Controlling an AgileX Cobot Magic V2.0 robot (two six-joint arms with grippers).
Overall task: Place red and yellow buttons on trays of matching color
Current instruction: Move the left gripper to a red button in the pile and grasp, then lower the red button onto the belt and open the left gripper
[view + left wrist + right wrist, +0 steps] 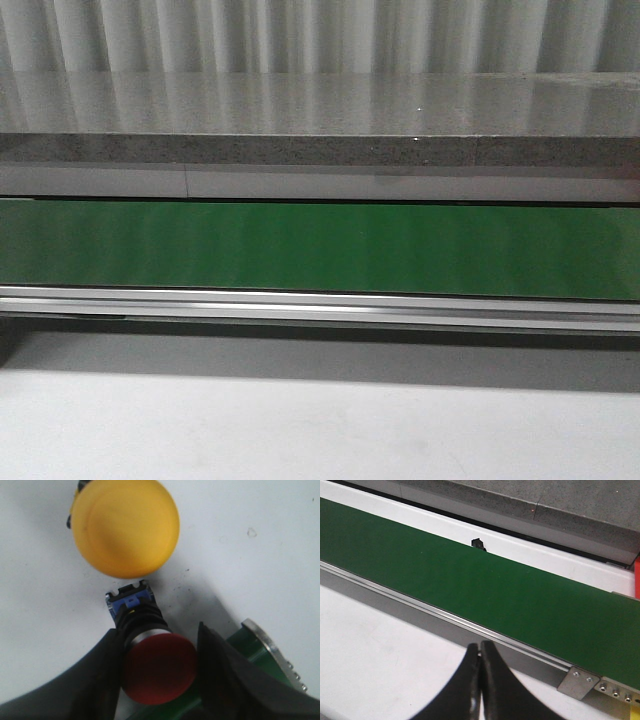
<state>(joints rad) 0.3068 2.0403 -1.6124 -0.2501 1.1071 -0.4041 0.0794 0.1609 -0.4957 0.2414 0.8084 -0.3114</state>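
Front view, scene: a green belt (320, 250) runs left to right across the middle, a grey ledge (320, 120) beyond it and bare white worktop (320, 420) on the near side; no arm, button or tray shows here.
Front view, room: the belt's metal rail (320, 305) is the one raised edge between near worktop and belt.
Left wrist view, step: the left gripper (159, 667) straddles the red button (159, 672), which lies on its side on the worktop with its blue base (129, 600) pointing at the yellow button (125, 527).
Left wrist view, fingers: one on each flank of the red cap, at or very near touching; whether they already pinch it I cannot tell.
Left wrist view, next move: I judge this the pick of the red button; it wants a firm squeeze, then a straight lift.
Left wrist view, edges: the yellow button sits just beyond the blue base, and a belt corner with a bracket (275, 652) lies close beside one finger.
Right wrist view, fingers: the right gripper (480, 652) is closed on nothing, over worktop near the rail.
Right wrist view, trays: a sliver of red (637, 577) at the frame edge beyond the belt may be one; too little shows.
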